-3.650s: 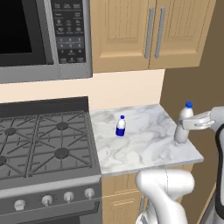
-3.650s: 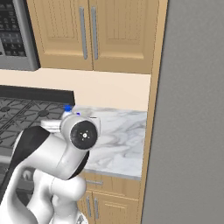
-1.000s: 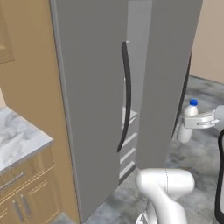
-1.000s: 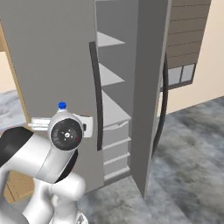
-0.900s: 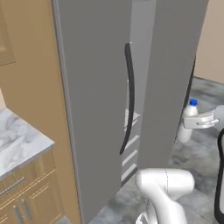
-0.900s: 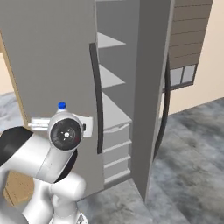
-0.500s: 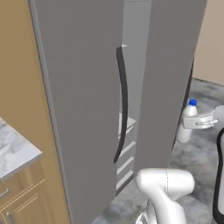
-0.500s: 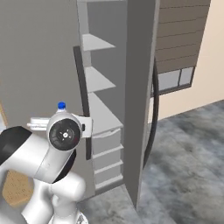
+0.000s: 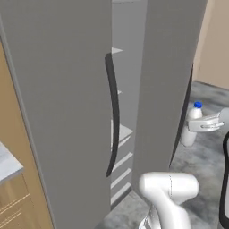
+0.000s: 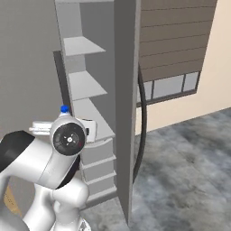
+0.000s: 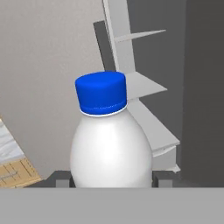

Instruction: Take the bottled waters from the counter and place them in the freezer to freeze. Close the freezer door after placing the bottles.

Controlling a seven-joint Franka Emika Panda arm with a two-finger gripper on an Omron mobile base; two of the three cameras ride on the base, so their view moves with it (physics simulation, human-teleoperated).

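A plain whitish bottle [image 11: 109,144] w/ blue cap is seen clamped between the fingers [image 11: 62,178], one dark tip on each side of its lower body, bottle upright. In the left base view the same bottle [image 9: 191,125] is held off the floor [image 9: 203,152] at the arm's end, to the right of the fridge, w/ the white hand wrapped across its mid-section. In the right base view only the blue cap [image 10: 64,109] is made out above the round wrist joint; the rest is hidden behind the arm.

The freezer [image 10: 85,85] is shown open: white shelves stacked at several levels, w/ drawer fronts [image 10: 97,167] lower down. The freezer door [image 10: 126,90] is swung out & seen edge-on, its long dark curved handle [image 10: 142,131] on the far side. The other grey door [image 9: 58,98] is shut, w/ its own dark curved handle [image 9: 112,116].

The bottle is held in front of the opening, outside the compartment, not on any shelf. A corner of marbled bench [image 9: 8,163] over light wood cabinets [image 9: 15,205] is visible at far left, well apart from the bottle. A brown slatted window blind & grey floor are seen beyond the door.
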